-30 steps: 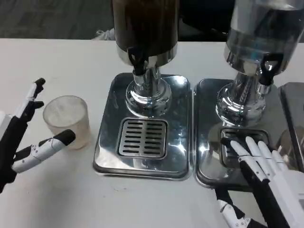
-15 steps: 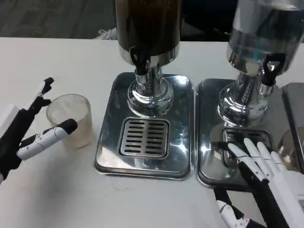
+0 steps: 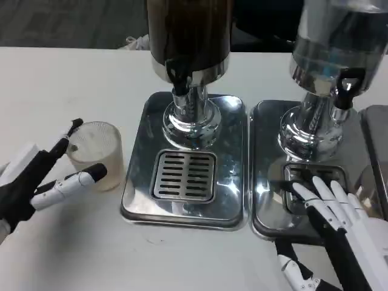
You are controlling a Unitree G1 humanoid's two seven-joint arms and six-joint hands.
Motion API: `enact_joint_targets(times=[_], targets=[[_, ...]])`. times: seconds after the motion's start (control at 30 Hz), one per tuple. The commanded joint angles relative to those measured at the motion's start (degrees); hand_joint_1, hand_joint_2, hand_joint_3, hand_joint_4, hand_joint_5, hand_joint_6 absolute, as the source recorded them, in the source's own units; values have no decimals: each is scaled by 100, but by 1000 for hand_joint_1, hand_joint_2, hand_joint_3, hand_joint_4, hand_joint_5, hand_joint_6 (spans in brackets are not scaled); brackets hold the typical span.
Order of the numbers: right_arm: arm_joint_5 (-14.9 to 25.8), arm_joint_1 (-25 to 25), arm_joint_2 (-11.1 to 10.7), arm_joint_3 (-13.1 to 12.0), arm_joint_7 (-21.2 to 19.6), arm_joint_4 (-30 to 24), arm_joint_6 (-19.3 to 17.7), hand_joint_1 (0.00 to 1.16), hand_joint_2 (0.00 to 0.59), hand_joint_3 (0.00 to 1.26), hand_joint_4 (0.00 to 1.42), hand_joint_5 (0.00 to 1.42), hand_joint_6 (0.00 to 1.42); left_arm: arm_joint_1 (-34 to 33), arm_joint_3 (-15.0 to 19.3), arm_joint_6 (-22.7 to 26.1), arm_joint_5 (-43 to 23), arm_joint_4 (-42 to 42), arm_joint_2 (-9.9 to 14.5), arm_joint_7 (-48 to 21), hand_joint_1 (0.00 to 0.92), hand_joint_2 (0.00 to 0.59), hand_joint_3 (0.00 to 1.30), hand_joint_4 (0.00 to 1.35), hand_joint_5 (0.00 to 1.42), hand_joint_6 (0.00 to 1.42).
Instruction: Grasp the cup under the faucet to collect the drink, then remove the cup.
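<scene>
We see a frosted, translucent plastic cup standing upright on the white table, just left of a polished steel drip tray and not under any faucet. The cup is a plain round tumbler with a cloudy wall, and we cannot tell whether anything is in it. The left hand reaches in from the left edge with its fingers spread on either side of the cup; one dark-tipped finger lies at the cup's far rim and a white finger with a black tip crosses its near wall, but we cannot tell whether they actually press on it, so the hand reads as spread and holding nothing. The tray has rounded corners and a slotted rectangular grille set into it, and from it rises a mirror-bright pedestal carrying a dark beverage dispenser with a black faucet; the tank's top is cut off by the frame. To the right, a second dispenser with a clear tank stands on its own steel tray, also cropped above. The right hand lies with straight fingers apart over that tray's grille, hiding most of it, gripping nothing.
</scene>
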Motion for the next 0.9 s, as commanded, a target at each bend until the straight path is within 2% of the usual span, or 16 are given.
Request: enact_joint_targets(times=[0.03, 0.2, 0.47, 0.53, 0.63, 0.9], targets=[[98, -9, 5, 0, -105, 37, -72, 409, 485, 165, 42, 0, 27, -77, -121, 1, 125, 180, 112, 16, 0, 0, 0, 0, 122, 79], [143, -77, 16, 12, -117, 88, -61, 410, 485, 165, 46, 1, 29, -159, -208, 37, 180, 294, 100, 151, 0, 0, 0, 0, 138, 80], [188, -82, 36, 2, -128, 126, -30, 411, 485, 165, 54, 4, 44, -254, -384, 42, 350, 364, -129, 485, 2, 0, 0, 0, 178, 109], [192, -70, 40, -11, -138, 124, -24, 413, 485, 165, 54, 4, 45, -255, -443, 93, 386, 341, -205, 585, 2, 0, 0, 0, 212, 148], [186, -39, 44, -26, -152, 101, -18, 427, 484, 176, 54, 4, 47, -246, -517, 179, 385, 317, -308, 689, 30, 0, 0, 13, 283, 283], [187, 9, 48, -28, -163, 66, -5, 436, 485, 183, 56, 4, 48, -83, -543, 354, 404, 110, -543, 1102, 34, 0, 0, 81, 363, 402]])
